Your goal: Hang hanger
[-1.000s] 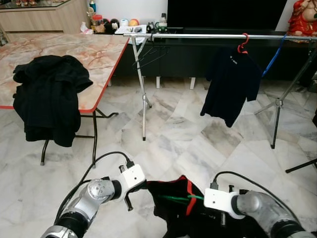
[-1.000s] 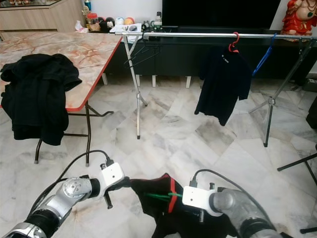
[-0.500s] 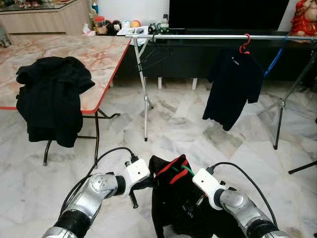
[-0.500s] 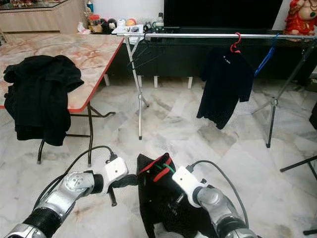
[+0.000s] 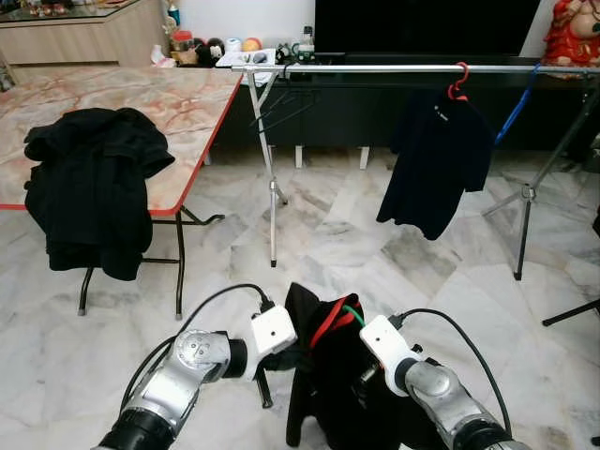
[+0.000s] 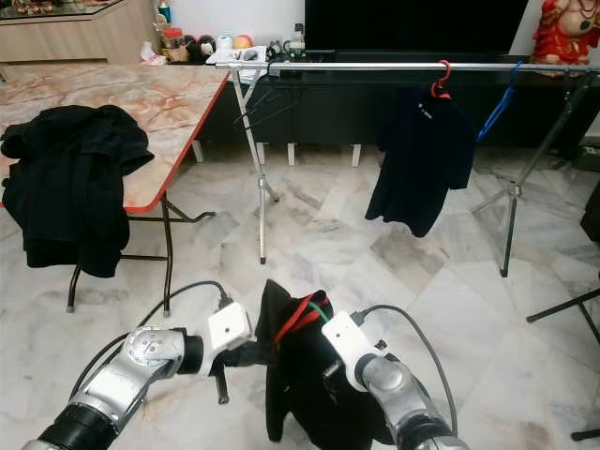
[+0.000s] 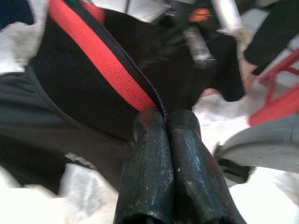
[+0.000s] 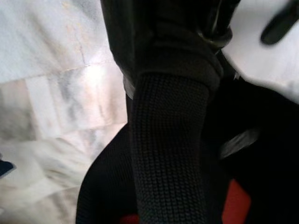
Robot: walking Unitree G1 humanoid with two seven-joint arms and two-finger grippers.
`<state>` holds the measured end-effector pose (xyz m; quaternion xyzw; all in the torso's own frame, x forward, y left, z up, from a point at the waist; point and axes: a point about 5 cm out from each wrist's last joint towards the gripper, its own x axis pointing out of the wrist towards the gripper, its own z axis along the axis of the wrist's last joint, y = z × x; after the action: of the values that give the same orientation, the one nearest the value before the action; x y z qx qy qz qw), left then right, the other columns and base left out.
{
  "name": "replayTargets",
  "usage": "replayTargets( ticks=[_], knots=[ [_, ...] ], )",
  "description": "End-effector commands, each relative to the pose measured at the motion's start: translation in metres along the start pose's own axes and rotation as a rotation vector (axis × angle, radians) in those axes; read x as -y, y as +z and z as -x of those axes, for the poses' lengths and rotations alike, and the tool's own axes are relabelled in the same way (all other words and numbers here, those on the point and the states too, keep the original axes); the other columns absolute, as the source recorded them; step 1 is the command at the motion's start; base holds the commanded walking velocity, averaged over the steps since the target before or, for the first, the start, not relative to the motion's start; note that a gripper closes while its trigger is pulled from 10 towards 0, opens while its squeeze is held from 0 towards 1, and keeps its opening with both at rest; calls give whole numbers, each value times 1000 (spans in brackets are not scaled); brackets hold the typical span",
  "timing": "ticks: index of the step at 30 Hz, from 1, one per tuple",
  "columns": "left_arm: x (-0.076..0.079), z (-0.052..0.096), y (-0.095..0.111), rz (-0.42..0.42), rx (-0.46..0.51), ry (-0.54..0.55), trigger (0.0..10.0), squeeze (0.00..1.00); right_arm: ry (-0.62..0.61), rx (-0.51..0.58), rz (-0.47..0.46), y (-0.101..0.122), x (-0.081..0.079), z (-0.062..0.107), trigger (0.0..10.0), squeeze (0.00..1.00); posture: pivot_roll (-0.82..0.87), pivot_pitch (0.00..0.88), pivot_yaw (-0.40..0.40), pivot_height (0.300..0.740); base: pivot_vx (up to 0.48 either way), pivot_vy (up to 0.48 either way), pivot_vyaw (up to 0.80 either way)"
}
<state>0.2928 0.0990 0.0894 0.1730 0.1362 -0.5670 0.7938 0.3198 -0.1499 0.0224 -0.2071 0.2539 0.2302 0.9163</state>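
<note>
Your left gripper (image 7: 166,122) pinches shirt (image 5: 328,394) collar; right gripper's state hidden behind cloth; green hanger (image 5: 353,314) faces rail (image 5: 412,68).

A home living room is showing here: marble floor (image 5: 347,234), a folding table (image 5: 159,103) carrying clothes (image 5: 89,187), a drying rack (image 5: 394,68) holding a shirt (image 5: 436,159), a dark TV (image 5: 422,23) standing behind.
</note>
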Motion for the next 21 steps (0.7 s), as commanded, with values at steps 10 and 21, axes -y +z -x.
replayTargets(
  ticks=[10, 21],
  knots=[
    [15, 1, 10, 11, 4, -96, 0, 0, -143, 164, -259, 29, 17, -2, 0, 0, 114, 89, 35, 740, 0, 0, 0],
    [13, 4, 14, 51, 2, -73, 10000, 1000, -100, 180, -273, 33, 14, -3, 0, 0, 113, 90, 33, 740, 0, 0, 0]
  ],
)
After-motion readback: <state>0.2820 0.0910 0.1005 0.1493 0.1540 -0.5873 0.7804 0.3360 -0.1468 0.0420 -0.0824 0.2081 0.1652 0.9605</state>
